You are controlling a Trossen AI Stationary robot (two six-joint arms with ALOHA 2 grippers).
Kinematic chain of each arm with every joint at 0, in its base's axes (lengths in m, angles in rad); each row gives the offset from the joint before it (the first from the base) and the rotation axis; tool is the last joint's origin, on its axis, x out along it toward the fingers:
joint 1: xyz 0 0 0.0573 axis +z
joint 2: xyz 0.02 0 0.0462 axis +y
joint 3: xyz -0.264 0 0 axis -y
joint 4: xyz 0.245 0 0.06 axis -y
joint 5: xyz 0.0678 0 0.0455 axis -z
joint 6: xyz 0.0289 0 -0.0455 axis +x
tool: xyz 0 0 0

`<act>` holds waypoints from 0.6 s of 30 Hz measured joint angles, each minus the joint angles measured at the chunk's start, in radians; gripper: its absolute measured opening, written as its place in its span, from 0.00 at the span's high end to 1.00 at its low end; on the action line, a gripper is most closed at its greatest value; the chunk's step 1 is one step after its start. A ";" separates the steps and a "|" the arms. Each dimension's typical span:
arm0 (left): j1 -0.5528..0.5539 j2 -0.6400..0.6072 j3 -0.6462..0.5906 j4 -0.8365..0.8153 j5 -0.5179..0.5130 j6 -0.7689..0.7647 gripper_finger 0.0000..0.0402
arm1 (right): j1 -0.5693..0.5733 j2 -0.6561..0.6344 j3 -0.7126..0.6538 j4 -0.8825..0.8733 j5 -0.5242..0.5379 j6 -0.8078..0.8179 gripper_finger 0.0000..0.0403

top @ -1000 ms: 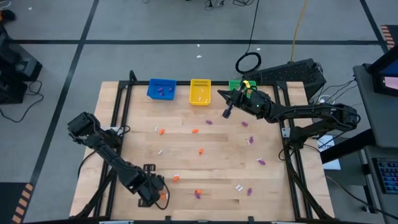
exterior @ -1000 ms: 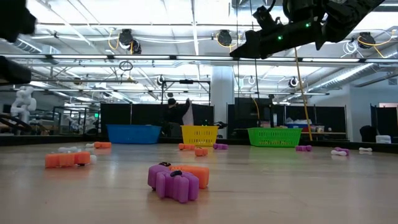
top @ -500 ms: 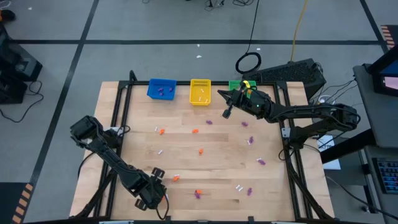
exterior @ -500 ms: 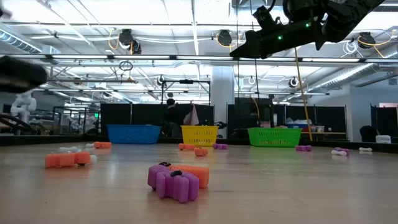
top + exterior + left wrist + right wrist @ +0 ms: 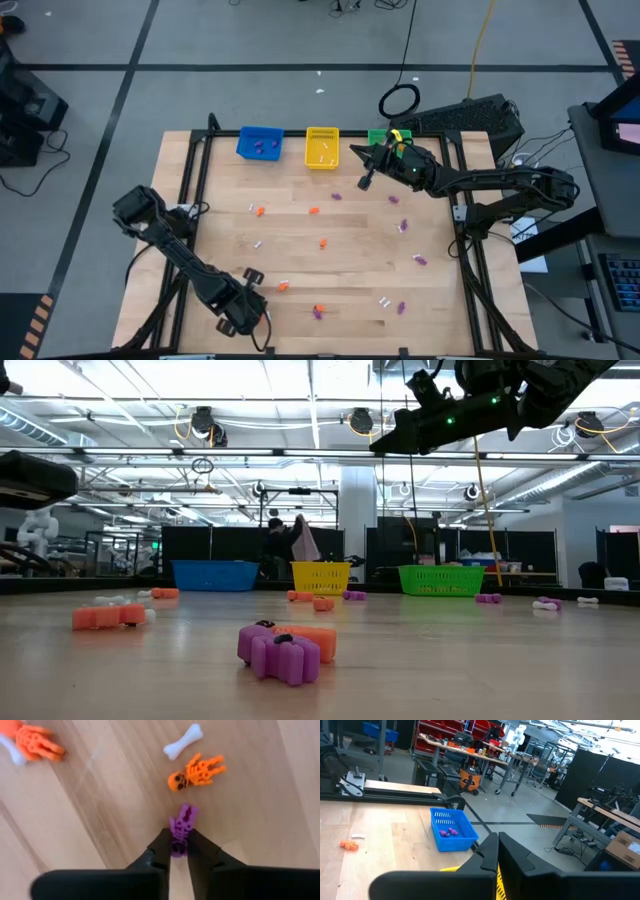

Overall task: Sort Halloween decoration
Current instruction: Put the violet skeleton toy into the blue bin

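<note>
Two fingers of the left end effector (image 5: 179,851) pinch a purple skeleton (image 5: 181,827) above the surface's (image 5: 300,270) near-left corner; an orange skeleton (image 5: 196,771) and white bone (image 5: 183,741) lie just beyond. Right end effector (image 5: 364,184), shut and empty, hovers near the green basket (image 5: 377,137) at the far edge.

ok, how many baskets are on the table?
3, in a row along one table edge: blue basket at one end, yellow basket in the middle, green basket at the other end. No others visible in any view.
</note>
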 joint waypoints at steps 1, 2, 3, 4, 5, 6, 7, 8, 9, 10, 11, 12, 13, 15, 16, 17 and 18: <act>0.004 -0.004 -0.001 -0.010 0.000 -0.003 0.94 | 0.000 0.000 0.000 0.000 0.000 0.000 1.00; 0.009 -0.012 -0.002 -0.025 0.000 -0.010 0.96 | 0.000 0.000 0.000 0.000 0.000 0.000 1.00; 0.016 -0.019 -0.004 -0.039 -0.001 -0.020 0.97 | 0.000 0.000 0.000 0.000 0.000 0.001 1.00; 0.026 -0.026 -0.005 -0.049 -0.003 -0.025 0.98 | 0.000 0.000 0.000 0.000 0.000 0.001 1.00; 0.036 -0.034 -0.005 -0.052 -0.005 -0.026 0.98 | 0.000 0.000 0.000 0.000 0.000 0.001 1.00; 0.046 -0.045 -0.005 -0.057 -0.012 -0.027 0.99 | 0.000 0.000 0.000 0.000 0.000 0.001 1.00; 0.057 -0.057 -0.004 -0.075 -0.026 -0.028 0.99 | 0.000 0.000 0.000 0.000 0.000 0.001 1.00; 0.069 -0.070 -0.004 -0.094 -0.045 -0.034 0.99 | 0.000 0.000 0.000 -0.001 0.000 0.002 1.00; 0.081 -0.082 -0.004 -0.109 -0.067 -0.041 1.00 | 0.000 0.000 0.000 -0.003 0.000 0.002 1.00; 0.096 -0.096 -0.004 -0.123 -0.086 -0.045 1.00 | 0.000 0.000 0.000 -0.005 0.000 0.002 1.00; 0.114 -0.112 -0.004 -0.142 -0.108 -0.049 1.00 | 0.000 0.000 0.000 -0.005 0.000 0.002 1.00; 0.134 -0.133 -0.004 -0.163 -0.128 -0.051 1.00 | 0.000 0.000 0.000 -0.004 0.000 0.002 1.00; 0.158 -0.153 -0.004 -0.181 -0.147 -0.053 0.99 | 0.000 0.000 0.000 -0.004 0.000 0.002 1.00; 0.214 -0.196 -0.004 -0.216 -0.178 -0.061 0.99 | 0.000 0.000 0.000 -0.004 0.000 0.002 1.00; 0.247 -0.218 -0.004 -0.230 -0.188 -0.064 0.99 | 0.000 0.000 0.000 -0.004 0.000 0.002 1.00; 0.285 -0.239 -0.004 -0.237 -0.197 -0.063 0.99 | 0.000 0.000 0.000 -0.004 0.000 0.002 1.00; 0.325 -0.260 -0.004 -0.243 -0.211 -0.054 0.99 | 0.000 0.000 0.000 -0.004 0.000 0.002 1.00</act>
